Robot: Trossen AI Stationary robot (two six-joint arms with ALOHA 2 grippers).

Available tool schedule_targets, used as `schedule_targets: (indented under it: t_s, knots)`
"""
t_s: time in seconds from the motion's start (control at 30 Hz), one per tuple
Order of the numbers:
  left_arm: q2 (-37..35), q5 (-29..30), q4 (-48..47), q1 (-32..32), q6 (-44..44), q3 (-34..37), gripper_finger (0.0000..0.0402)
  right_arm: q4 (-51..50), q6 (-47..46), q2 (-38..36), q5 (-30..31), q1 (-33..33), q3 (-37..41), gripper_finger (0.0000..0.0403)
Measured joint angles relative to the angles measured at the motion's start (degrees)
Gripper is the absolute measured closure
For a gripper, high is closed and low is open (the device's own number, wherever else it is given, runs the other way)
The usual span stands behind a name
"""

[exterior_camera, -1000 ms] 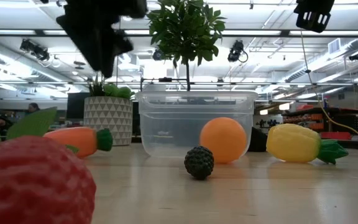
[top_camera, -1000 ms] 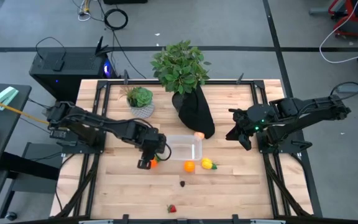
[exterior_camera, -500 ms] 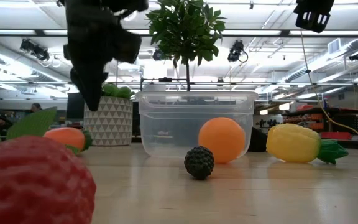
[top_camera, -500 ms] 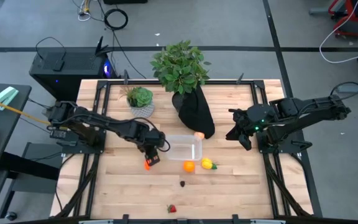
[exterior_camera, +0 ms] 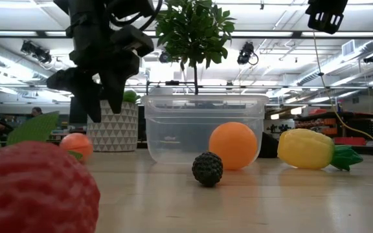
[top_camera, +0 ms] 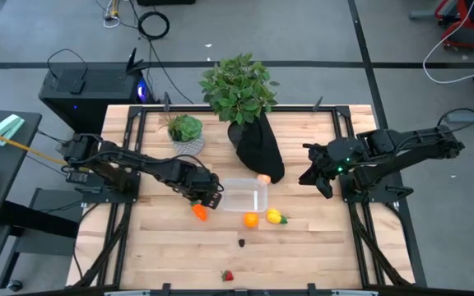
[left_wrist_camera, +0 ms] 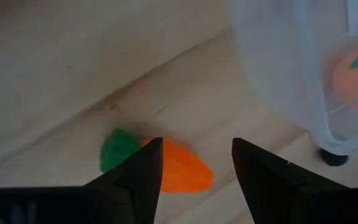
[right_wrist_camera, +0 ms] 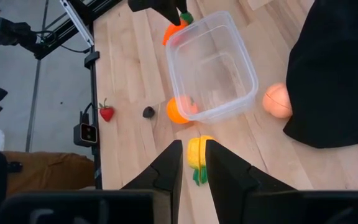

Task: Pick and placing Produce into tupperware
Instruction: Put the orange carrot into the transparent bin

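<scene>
— Since a second ago our left gripper [top_camera: 205,198] has turned and lowered over the carrot [top_camera: 199,211], and the carrot has turned where it lies. From above, what do we have now?

— We see the left gripper just beside the clear tub's left end, and the carrot on the wood just in front of it, apart from the fingers. The orange [top_camera: 251,219] and the yellow piece [top_camera: 275,217] lie along the tub's near side, the peach ball [top_camera: 263,178] at its far right corner beside the black bag [top_camera: 258,146]. The dark berry [top_camera: 242,242] and the strawberry [top_camera: 227,276] sit nearer the table's front edge. Our right gripper [top_camera: 313,175] waits well off to the right.

— And at table height?

— Our left gripper [exterior_camera: 94,103] hangs above the carrot [exterior_camera: 76,145], fingers parted and holding nothing, clear of it. The tupperware [exterior_camera: 204,129] stands behind the orange [exterior_camera: 232,145] and the berry [exterior_camera: 207,169].

— Left wrist?

— We look past two spread fingers [left_wrist_camera: 140,180] at the carrot [left_wrist_camera: 166,168] lying on the wood beyond them, partly behind one finger, with the tub's wall [left_wrist_camera: 291,68] to one side.

— Right wrist?

— Our right fingers [right_wrist_camera: 166,171] stand close together with a narrow gap and nothing in it. Beyond them the tupperware [right_wrist_camera: 211,65] holds nothing, and the produce lies around it.
</scene>
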State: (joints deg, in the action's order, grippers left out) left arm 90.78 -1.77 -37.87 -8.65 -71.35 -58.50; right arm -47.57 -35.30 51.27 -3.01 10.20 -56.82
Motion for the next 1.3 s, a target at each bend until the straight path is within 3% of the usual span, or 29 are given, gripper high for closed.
schedule_targets:
  t_s: [0.1,0.33,0.43,0.53,0.6,0.83,1.17,1.3]
  knots:
    - [0.0,0.7,0.0,-1.2,10.9,0.0,0.021,0.0,0.8,0.0,0.0,0.0,0.0,0.0325]
    - [0.0,1.0,-2.3,-7.4,53.3,0.0,0.0204,0.0,1.8,0.0,0.0,0.0,0.0,0.0325]
    - [0.0,7.4,-2.5,-10.0,63.4,0.2,0.0195,0.0,1.8,0.0,0.0,0.0,0.0,0.0325]
    - [0.0,14.3,-0.6,-10.1,65.6,2.5,0.0184,0.0,1.3,0.0,0.0,0.0,0.0,0.0325]
    - [0.0,14.4,0.4,-9.2,65.3,4.1,0.0177,0.0,0.9,0.0,0.0,0.0,0.0,0.0325]
    - [0.3,-1.3,1.7,-6.2,58.0,7.4,0.0155,0.0,-0.5,0.0,0.0,0.0,0.0,0.0325]
    - [0.1,0.0,6.5,-5.6,56.7,7.1,0.0137,0.0,-0.7,0.0,0.0,0.0,0.0,0.0325]
    - [0.1,-2.8,7.9,-5.2,55.2,7.1,0.0139,0.0,-0.7,0.0,0.0,0.0,0.0,0.0325]
